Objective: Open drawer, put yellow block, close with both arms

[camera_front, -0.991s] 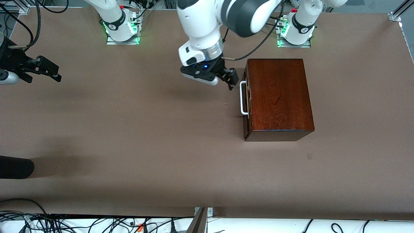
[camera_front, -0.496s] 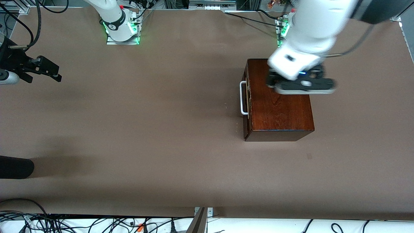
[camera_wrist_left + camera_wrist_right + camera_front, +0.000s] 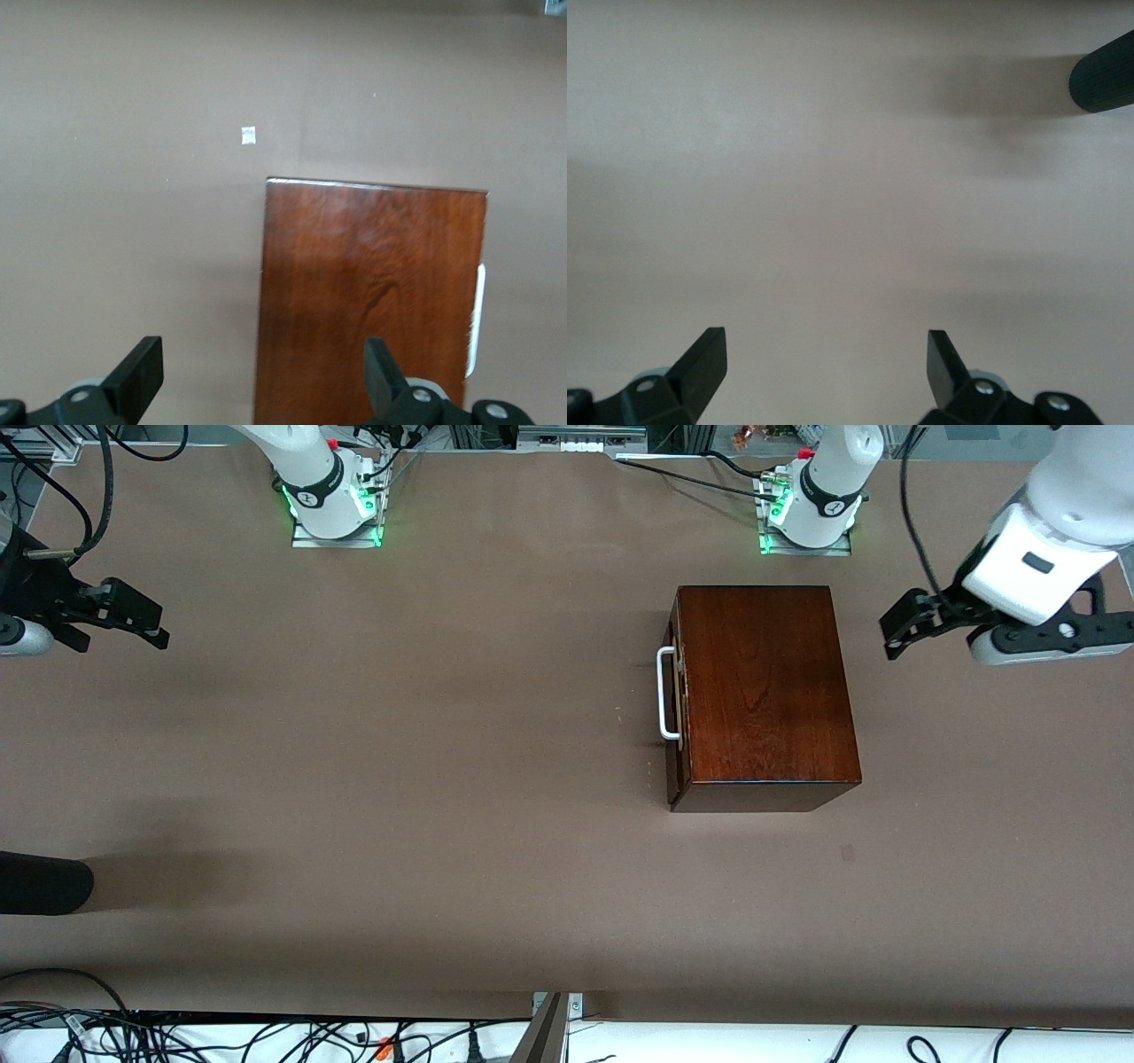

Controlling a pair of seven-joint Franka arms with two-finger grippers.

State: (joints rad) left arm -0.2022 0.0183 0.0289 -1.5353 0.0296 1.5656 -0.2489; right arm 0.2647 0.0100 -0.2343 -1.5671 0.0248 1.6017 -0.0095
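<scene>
Left gripper [image 3: 895,631] hung in the air over bare table at the left arm's end, just beside the wooden box [image 3: 762,691] but not touching it. In the left wrist view its fingers [image 3: 142,372] stood wide apart with nothing between them: released, holding nothing.

Right gripper [image 3: 133,622] waited over the table's edge at the right arm's end, well apart from the box. Its fingers [image 3: 700,363] were spread fully in the right wrist view, empty, only tabletop under them.

Nearest the front camera: a tangle of cables [image 3: 177,1036] along the table's [image 3: 399,779] edge, and a dark rounded object [image 3: 40,882] poking in at the right arm's end; what it was could not be made out.

Farther back, the box sat toward the left arm's end. The drawer [image 3: 676,704] was pushed home, its front flush with the box, and the white handle [image 3: 664,693] faced the right arm's end. The drawer being shut, its inside was hidden; the yellow block was not visible in any view, possibly inside.

Open room: a broad stretch of bare table lay in front of the handle. Farthest, the two arm bases [image 3: 330,500] stood along the table's edge with green lights on.
</scene>
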